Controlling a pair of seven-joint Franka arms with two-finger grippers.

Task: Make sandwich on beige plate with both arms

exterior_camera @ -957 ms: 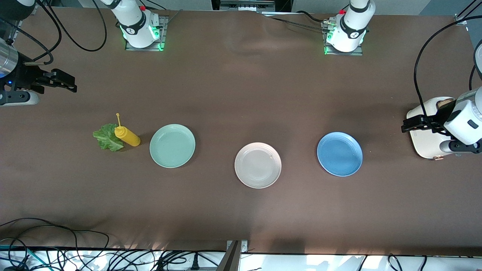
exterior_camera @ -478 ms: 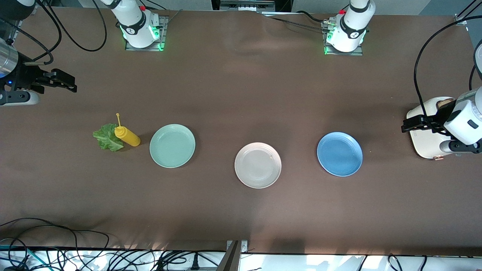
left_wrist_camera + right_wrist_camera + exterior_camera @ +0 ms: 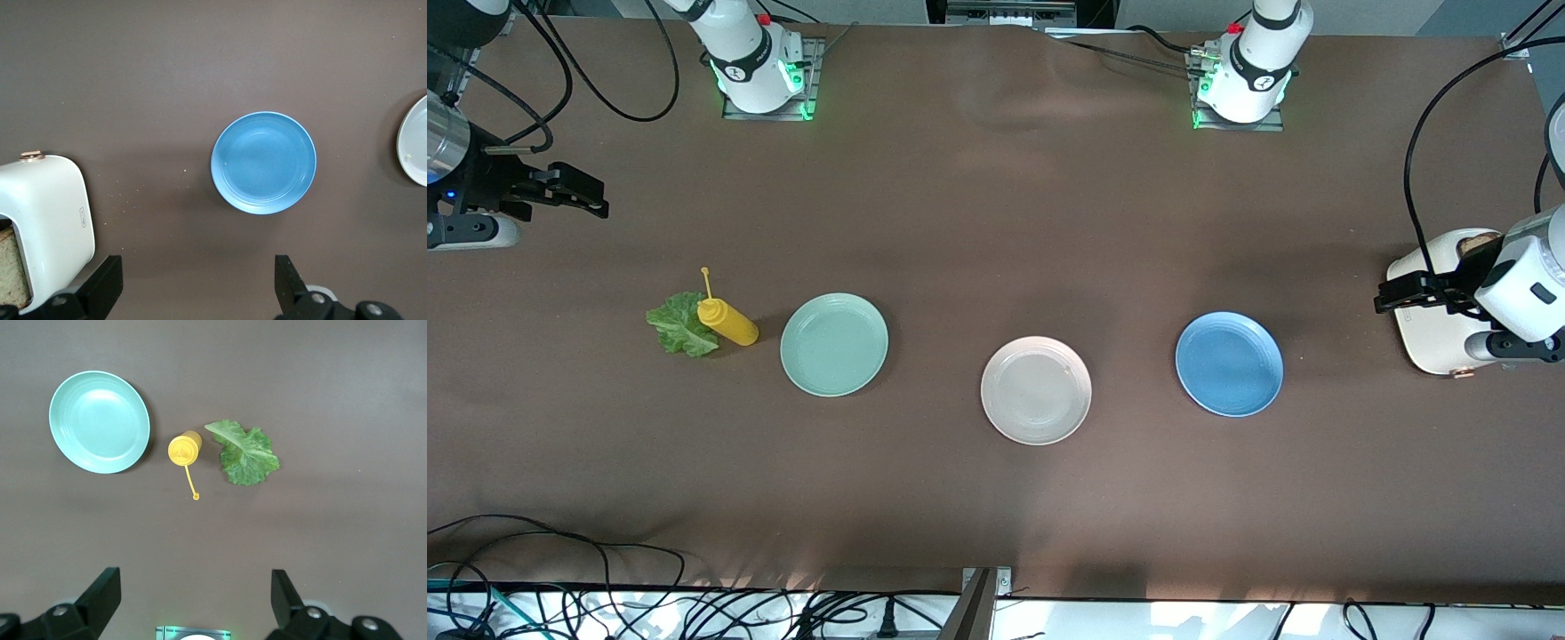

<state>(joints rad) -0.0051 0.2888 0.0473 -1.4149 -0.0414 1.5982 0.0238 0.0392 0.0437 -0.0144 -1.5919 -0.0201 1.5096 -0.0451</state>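
Jaws stand wide and empty on both arms: the left gripper [image 3: 1392, 298] hangs over the white toaster [image 3: 1436, 333] at the left arm's end of the brown surface [image 3: 996, 222], the right gripper [image 3: 574, 191] over bare surface at the right arm's end. One slice of toast [image 3: 12, 267] sits in the toaster's slot. Between the blue plate [image 3: 1229, 364] and the mint-green plate [image 3: 834, 344] lies the beige plate [image 3: 1036, 390], nothing on it. A lettuce leaf [image 3: 679, 326] lies touching the yellow squeeze bottle [image 3: 727, 322], just beside the mint-green plate.
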